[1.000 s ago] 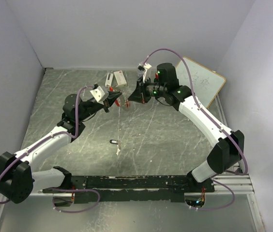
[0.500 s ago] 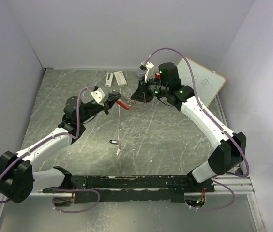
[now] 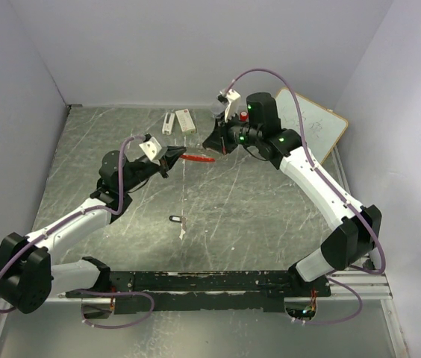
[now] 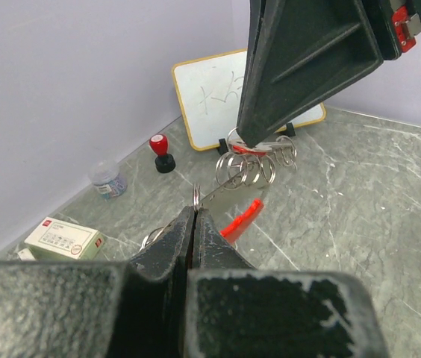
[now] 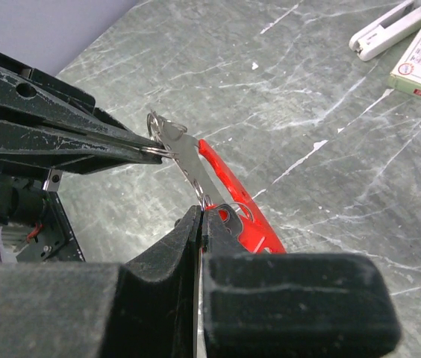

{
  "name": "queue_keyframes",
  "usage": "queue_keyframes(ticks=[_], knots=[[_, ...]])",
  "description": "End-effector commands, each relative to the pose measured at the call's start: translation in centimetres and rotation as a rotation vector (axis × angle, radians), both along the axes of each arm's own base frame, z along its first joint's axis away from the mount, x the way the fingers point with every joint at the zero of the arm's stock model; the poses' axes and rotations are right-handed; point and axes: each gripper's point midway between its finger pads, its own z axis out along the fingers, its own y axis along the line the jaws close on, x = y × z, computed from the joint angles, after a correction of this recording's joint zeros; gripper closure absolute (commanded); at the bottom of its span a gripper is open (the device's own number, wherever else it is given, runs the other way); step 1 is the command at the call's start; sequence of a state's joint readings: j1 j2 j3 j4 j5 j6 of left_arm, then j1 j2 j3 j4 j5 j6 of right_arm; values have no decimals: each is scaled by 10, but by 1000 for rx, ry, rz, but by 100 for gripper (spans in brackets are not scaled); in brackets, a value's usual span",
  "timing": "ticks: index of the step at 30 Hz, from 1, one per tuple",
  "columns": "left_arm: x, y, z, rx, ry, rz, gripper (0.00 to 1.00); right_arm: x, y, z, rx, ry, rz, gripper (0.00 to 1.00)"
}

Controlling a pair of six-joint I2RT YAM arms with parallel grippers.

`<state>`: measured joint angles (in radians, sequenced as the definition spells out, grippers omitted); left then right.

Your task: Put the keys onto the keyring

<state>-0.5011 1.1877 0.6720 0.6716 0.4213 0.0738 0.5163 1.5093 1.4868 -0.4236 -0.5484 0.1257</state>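
Grey marbled tabletop with pale walls around it, and both arms meet in the air over the far half. The left gripper has its fingers pressed right together on a small silver ring at one end of the keyring. The right gripper is pinched closed on the other end, where a bunch of silver loops hang. The keyring's curved red piece is strung between the two sets of fingertips, clear off the table and roughly level.

From the left wrist camera you see a thin silver strip running from its own tips out to those loops, with the red piece just below it. In the right wrist view the red piece passes right under that gripper's fingers. There's a bit of red tucked in at the right fingertips that might be the red key, but honestly I can't tell from any angle.

The black key lies flat on the table, well below both grippers and closer to the arm bases, with a small white scrap just beside it. Beyond the left gripper sit a white box and a white stick-shaped thing. Behind the right gripper a little whiteboard leans on the wall, with a red-topped stamp and a small clear bottle near it.
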Motion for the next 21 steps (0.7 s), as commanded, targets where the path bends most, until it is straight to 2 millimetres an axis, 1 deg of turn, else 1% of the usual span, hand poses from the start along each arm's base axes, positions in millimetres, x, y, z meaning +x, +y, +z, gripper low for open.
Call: queue_keyframes(ticks=[1, 11, 14, 15, 17, 18, 21], knots=[[3, 6, 7, -29, -18, 30, 93, 11, -6, 34, 29, -106, -43, 100], [2, 3, 7, -33, -1, 12, 93, 23, -9, 60, 61, -219, -82, 100], [2, 3, 9, -41, 6, 16, 92, 24, -9, 63, 67, -238, -86, 100], [3, 3, 9, -44, 16, 19, 84, 25, -9, 64, 68, -242, -89, 100], [4, 4, 9, -45, 37, 26, 54, 26, -10, 65, 64, -253, -91, 100], [3, 5, 10, -45, 41, 31, 47, 26, -11, 66, 62, -260, -93, 100], [0, 11, 17, -74, 23, 53, 36, 27, -12, 67, 51, -281, -95, 100]])
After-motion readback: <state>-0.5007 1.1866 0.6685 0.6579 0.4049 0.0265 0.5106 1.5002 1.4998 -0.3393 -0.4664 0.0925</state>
